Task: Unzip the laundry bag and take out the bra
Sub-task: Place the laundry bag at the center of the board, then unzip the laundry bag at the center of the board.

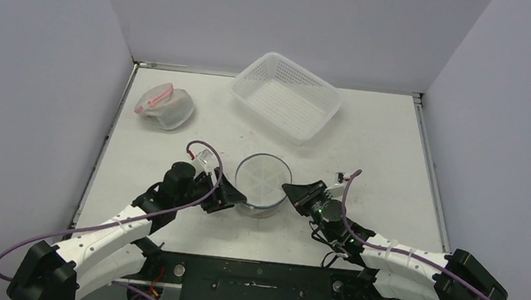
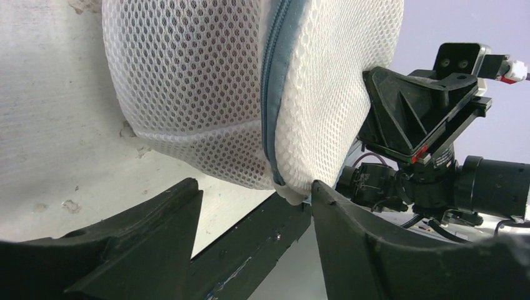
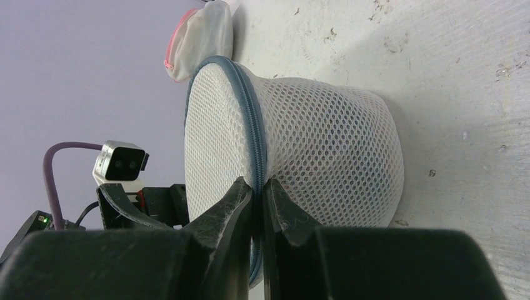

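The laundry bag (image 1: 262,185) is a round white mesh drum with a blue-grey zipper (image 3: 253,134) running round its rim, and it stands mid-table between my two arms. My right gripper (image 1: 289,191) (image 3: 258,182) is shut on the zipper band at the bag's right side. My left gripper (image 1: 232,195) (image 2: 253,184) is open at the bag's left side; one fingertip (image 2: 322,190) touches the bag's (image 2: 187,81) lower edge beside the zipper (image 2: 273,94). The bra is hidden.
A white perforated plastic basket (image 1: 287,96) sits at the back centre-right. A small white mesh pouch with pink trim (image 1: 165,106) (image 3: 200,40) lies at the back left. Walls close the table on the left, back and right.
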